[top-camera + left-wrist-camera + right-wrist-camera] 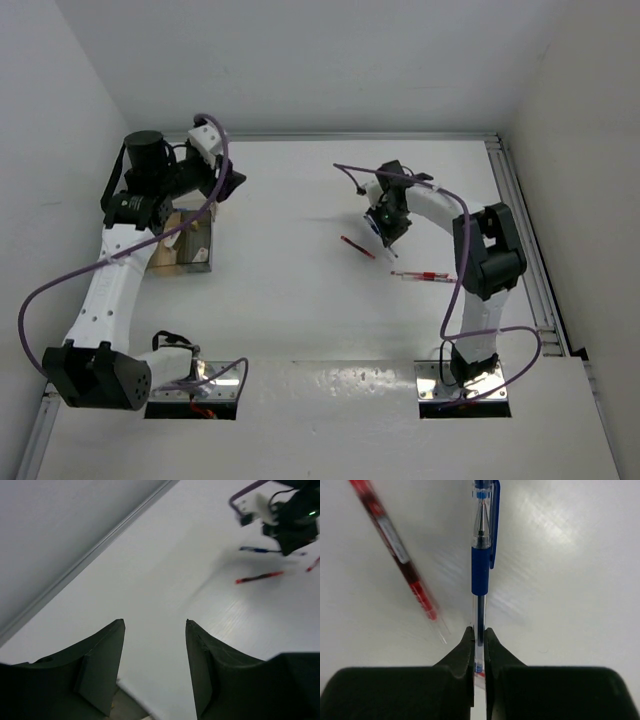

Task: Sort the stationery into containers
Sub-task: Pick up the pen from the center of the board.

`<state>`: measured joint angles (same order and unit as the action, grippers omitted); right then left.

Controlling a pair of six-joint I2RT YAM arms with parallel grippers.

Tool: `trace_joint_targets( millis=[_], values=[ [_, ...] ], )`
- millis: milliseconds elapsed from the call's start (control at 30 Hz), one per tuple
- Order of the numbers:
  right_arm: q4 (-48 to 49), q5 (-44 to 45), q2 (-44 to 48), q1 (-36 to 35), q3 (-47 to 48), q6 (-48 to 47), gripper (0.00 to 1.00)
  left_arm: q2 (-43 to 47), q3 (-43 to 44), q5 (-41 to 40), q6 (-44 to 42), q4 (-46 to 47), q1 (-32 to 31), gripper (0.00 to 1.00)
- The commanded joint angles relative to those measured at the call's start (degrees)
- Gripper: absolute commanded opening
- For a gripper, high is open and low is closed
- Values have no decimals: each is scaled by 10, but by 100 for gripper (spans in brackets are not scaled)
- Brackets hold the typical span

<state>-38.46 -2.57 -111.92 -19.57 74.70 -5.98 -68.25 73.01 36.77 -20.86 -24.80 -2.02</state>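
My right gripper (388, 230) is shut on a blue pen (481, 555), which sticks straight out between its jaws (479, 631), low over the table. A red pen (357, 247) lies just left of it and shows blurred in the right wrist view (395, 545). A second red pen (425, 275) lies to the right, near the right arm. The box (190, 250) sits at the left, with beige pieces inside, partly hidden by my left arm. My left gripper (228, 185) is open and empty (155, 622), just beyond the box's far right corner.
The left wrist view shows the right gripper (295, 525) far off, with the blue pen (257, 550) and a red pen (260, 576) by it. White walls close in the table at the back and sides. A metal rail (520, 220) runs along the right edge.
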Motion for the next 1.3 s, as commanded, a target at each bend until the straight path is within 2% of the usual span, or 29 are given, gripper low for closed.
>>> trace_joint_targets(
  millis=[0,33,67,133,300,367,500,600,767,967,1033,1267],
  values=[
    [-17,-46,60,5,90,16,0,26,-22,94,185,83,-8,58],
    [-24,-62,64,5,117,22,0,31,-29,102,202,99,-11,58],
    [-29,-78,78,6,124,32,0,32,-35,110,269,134,-13,58],
    [-14,-139,107,2,126,77,0,36,-62,131,326,179,-37,58],
    [78,-261,168,-15,71,184,0,33,-91,117,396,215,-87,58],
    [108,-279,193,-29,51,214,0,22,-107,115,428,233,-103,57],
    [139,-318,206,-54,49,252,0,-7,-139,130,547,328,-125,58],
    [159,-346,210,-69,46,280,0,-25,-151,124,588,381,-140,57],
    [192,-381,208,-71,45,337,0,-49,-157,103,634,432,-156,57],
    [204,-393,199,-73,57,360,0,-69,-161,80,671,440,-160,52],
    [206,-394,196,-78,59,361,0,-72,-165,66,675,440,-162,49],
    [204,-396,187,-91,71,359,0,-88,-161,54,665,434,-162,48]
  ],
)
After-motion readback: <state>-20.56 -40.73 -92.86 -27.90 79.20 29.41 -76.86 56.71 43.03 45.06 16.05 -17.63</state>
